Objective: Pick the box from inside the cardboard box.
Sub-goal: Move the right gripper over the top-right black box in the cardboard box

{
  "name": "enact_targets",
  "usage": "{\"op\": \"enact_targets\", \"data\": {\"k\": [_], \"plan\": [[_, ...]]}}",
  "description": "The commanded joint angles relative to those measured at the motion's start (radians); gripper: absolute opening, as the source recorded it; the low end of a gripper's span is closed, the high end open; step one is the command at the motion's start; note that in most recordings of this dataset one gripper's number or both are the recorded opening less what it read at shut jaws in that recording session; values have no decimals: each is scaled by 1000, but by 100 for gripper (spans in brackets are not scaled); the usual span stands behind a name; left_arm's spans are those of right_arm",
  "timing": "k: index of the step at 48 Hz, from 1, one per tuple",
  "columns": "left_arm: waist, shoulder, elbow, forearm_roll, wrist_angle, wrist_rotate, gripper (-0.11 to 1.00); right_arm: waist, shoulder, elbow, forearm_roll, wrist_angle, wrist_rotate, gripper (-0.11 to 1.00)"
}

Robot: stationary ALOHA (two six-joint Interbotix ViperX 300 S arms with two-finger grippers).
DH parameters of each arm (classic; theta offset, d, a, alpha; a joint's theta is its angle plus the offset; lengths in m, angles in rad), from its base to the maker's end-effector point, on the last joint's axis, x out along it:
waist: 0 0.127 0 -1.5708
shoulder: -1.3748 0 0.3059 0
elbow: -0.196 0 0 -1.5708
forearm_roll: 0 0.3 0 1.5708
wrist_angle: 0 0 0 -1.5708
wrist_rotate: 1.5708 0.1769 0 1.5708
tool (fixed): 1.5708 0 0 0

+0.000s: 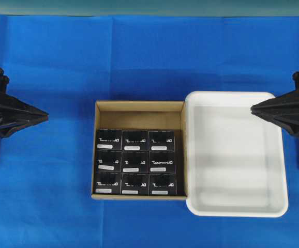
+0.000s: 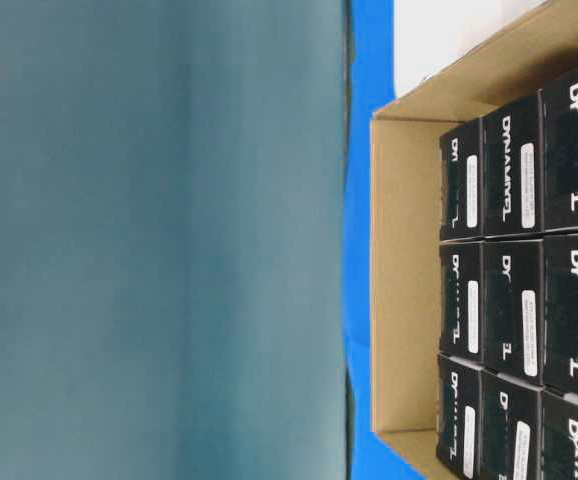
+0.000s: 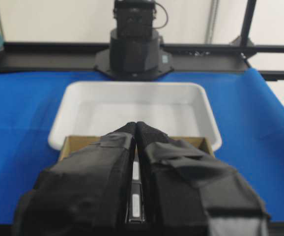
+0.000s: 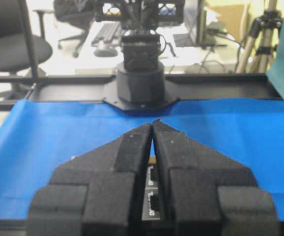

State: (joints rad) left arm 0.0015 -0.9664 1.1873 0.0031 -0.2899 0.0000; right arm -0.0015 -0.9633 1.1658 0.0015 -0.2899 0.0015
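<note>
The brown cardboard box (image 1: pixel 139 107) lies on the blue cloth at the middle, filled with several small black boxes (image 1: pixel 134 163) in a three-by-three grid, each with white lettering and a white label strip. The table-level view shows them close up (image 2: pixel 509 300). My left gripper (image 1: pixel 45 114) is shut and empty at the far left, well clear of the carton. My right gripper (image 1: pixel 254 108) is shut and empty at the far right, its tip above the white tray's edge. Both wrist views show the fingertips together (image 3: pixel 135 124) (image 4: pixel 152 123), with the boxes glimpsed in the slit behind them.
A white rounded plastic tray (image 1: pixel 236 206), nothing in it, lies right against the carton's right side. Blue cloth (image 1: pixel 139 57) covers the table. Black arm bases stand at both side edges. A teal backdrop (image 2: pixel 159 240) runs along the back.
</note>
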Motion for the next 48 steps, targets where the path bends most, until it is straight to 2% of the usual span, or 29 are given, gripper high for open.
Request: {"op": "enact_targets", "data": {"k": [1, 3, 6, 9, 16, 27, 48], "plan": [[0, 5, -48, 14, 15, -5, 14, 3, 12, -6, 11, -2, 6, 14], [2, 5, -57, 14, 31, -5, 12, 3, 17, -8, 32, 12, 14, 14], [0, 3, -75, 14, 60, -5, 2, 0, 25, -17, 74, 52, 34, 10], [0, 5, -95, 14, 91, -3, -3, 0, 38, -37, 101, 117, 66, 7], [0, 8, -126, 14, 143, -3, -4, -3, 80, -109, 101, 264, 115, 6], [0, 0, -127, 14, 150, -3, -4, -3, 210, -265, 103, 529, 118, 6], [0, -5, -127, 14, 173, -5, -4, 0, 617, -618, 103, 862, 114, 6]]}}
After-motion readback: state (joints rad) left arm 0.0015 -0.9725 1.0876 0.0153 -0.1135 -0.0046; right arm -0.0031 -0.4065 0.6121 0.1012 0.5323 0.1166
